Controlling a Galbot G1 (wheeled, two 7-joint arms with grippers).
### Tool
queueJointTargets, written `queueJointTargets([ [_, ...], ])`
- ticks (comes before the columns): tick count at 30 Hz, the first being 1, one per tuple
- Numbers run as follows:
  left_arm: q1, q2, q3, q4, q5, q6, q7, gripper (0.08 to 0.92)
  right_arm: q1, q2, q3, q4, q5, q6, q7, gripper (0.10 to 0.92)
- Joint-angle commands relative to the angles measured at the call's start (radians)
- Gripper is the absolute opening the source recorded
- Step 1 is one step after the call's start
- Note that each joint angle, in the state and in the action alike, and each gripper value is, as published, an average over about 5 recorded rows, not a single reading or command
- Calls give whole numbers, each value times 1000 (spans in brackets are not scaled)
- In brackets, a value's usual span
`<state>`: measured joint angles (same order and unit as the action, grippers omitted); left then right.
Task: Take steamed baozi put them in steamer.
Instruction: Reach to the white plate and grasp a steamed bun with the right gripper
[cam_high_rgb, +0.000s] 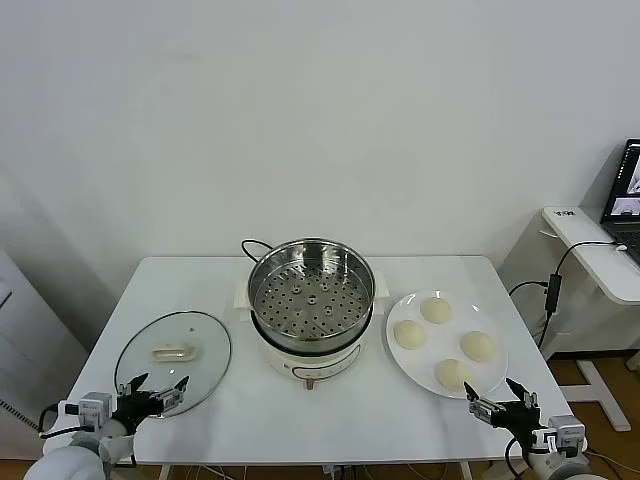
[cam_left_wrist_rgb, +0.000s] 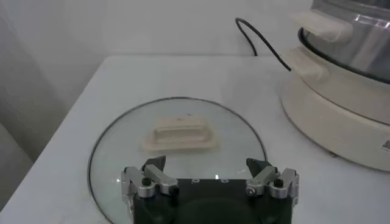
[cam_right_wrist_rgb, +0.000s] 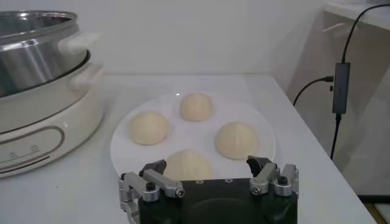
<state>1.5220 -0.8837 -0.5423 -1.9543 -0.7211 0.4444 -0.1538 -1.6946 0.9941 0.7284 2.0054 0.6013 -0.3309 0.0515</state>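
Note:
Several cream-white steamed baozi (cam_high_rgb: 435, 310) lie on a white plate (cam_high_rgb: 445, 343) to the right of the steamer (cam_high_rgb: 311, 295), a shiny steel basket with a perforated bottom on a white cooker base. The basket is empty. My right gripper (cam_high_rgb: 492, 400) hovers open at the table's front right edge, just short of the plate. In the right wrist view, the nearest baozi (cam_right_wrist_rgb: 189, 165) sits just beyond the open right gripper (cam_right_wrist_rgb: 207, 167), with nothing between its fingers. My left gripper (cam_high_rgb: 158, 392) is open at the front left, over the near rim of the glass lid (cam_high_rgb: 173, 360).
The oval glass lid has a cream handle (cam_left_wrist_rgb: 181, 134) and lies flat to the left of the cooker base (cam_left_wrist_rgb: 341, 115). A black cord (cam_high_rgb: 250, 245) trails behind the steamer. A side table with a laptop (cam_high_rgb: 627, 195) and cables stands at the far right.

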Motion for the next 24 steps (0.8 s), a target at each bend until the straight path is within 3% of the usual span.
queueJointTargets([
  [1,2,3,-1,-1,-4,2,0,823,-1,-1,0,0,-1,-2,-1,823],
  [6,5,5,-2,-3,-4,1,0,823,7,-6,17,1,-59,-4,-39,823],
  [17,11,8,-4,-2,-3,0,2,823,167,-108,33,-85,-695,146,-101,823],
  [24,6,8,-5,-5,-1,4,2,823,314,-200,-18,-204,-888,214,-156,823],
])
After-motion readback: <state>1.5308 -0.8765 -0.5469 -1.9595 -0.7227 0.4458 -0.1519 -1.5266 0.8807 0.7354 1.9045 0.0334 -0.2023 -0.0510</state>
